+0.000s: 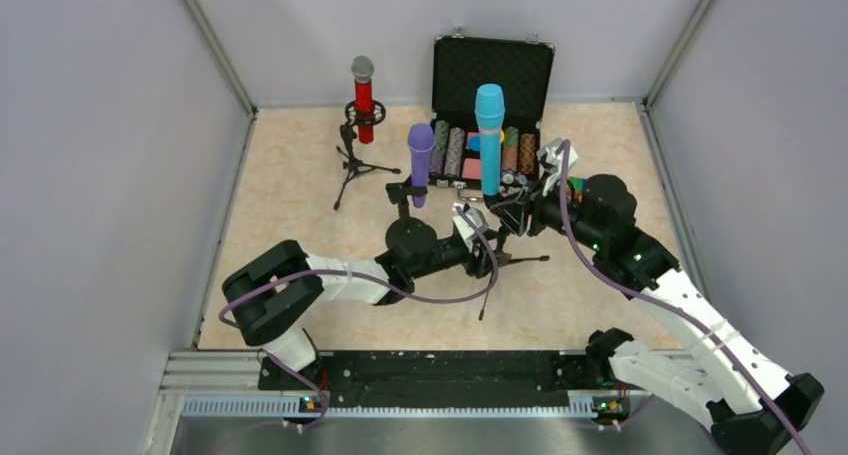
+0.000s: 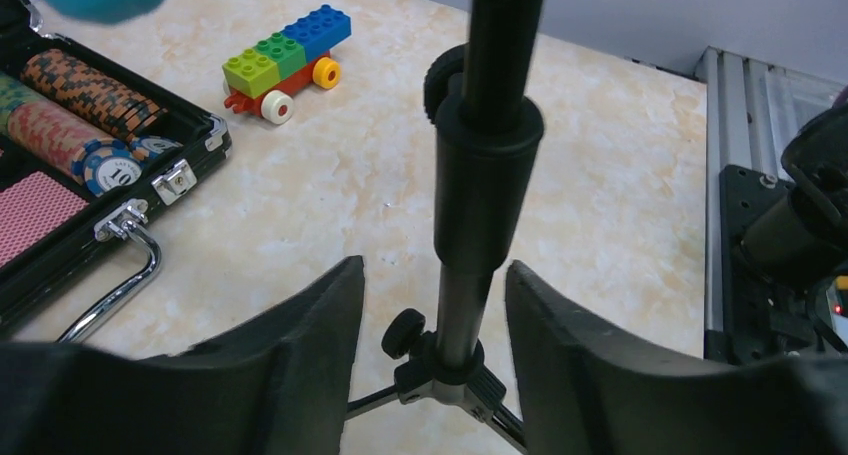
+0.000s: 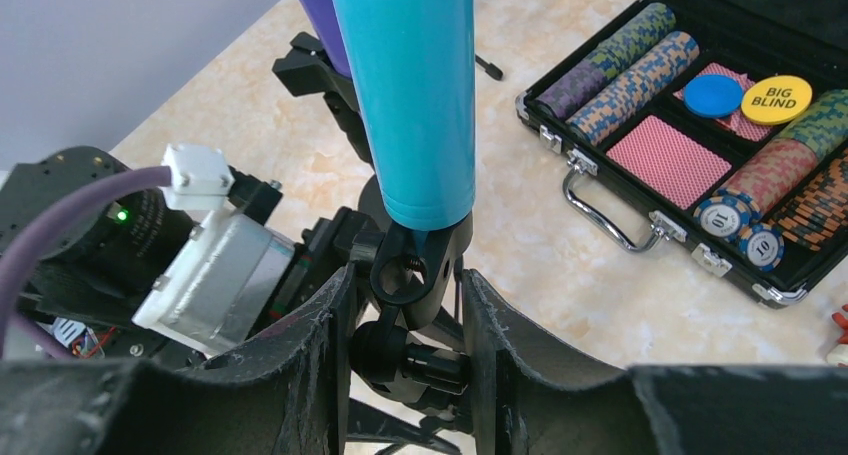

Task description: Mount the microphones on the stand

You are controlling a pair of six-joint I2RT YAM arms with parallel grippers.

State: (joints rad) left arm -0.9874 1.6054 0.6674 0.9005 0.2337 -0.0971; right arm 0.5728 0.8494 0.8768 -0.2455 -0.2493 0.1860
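Turquoise microphone (image 3: 410,95) is seated upright in the stand clip (image 3: 430,245); this stand clip is clamped by the right gripper (image 3: 408,275). Stand pole (image 2: 470,275) is straddled, untouched, by the half-open left gripper (image 2: 432,270).

A pale beige tabletop (image 1: 290,185) with a marbled pattern is closed in by plain grey walls (image 1: 100,175) at the left, back and right. A metal rail (image 1: 400,407) runs along its near edge. The light is even.

Turquoise microphone (image 1: 489,135) sits upright on a stand (image 1: 525,259) beside purple microphone (image 1: 420,160).
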